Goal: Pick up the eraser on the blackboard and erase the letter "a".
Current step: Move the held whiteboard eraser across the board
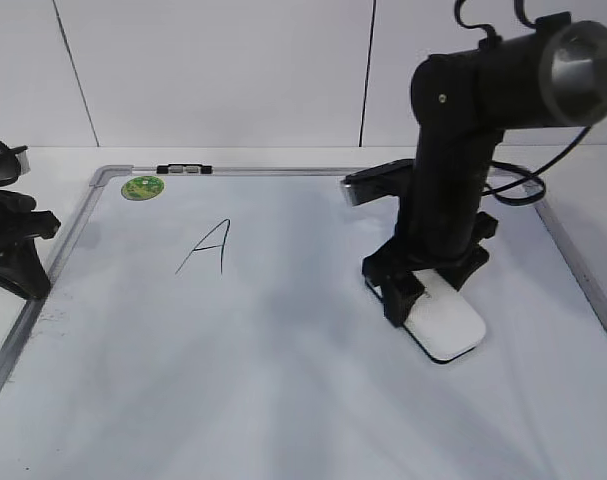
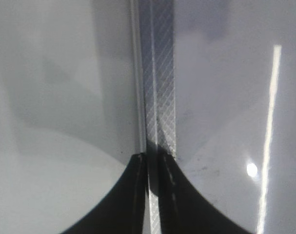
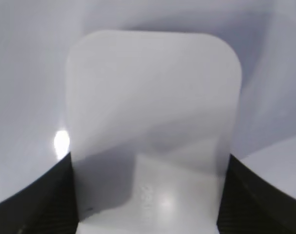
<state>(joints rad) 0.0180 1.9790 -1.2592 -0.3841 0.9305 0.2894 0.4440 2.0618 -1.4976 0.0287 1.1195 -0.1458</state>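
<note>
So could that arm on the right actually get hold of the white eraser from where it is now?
Probably yes. The right gripper is already down over the eraser on the blackboard, with its jaws on either side of the block in the wrist view. The eraser lies between them; whether they are squeezing it is unclear.

White rounded-rectangular eraser (image 1: 445, 322) with a thin black underside, lying flat on the blackboard (image 1: 283, 380), right of centre and nearer its right edge. The board is white and glossy, grey-framed with rounded corners. No lowercase "a" is visible on it.
</note>
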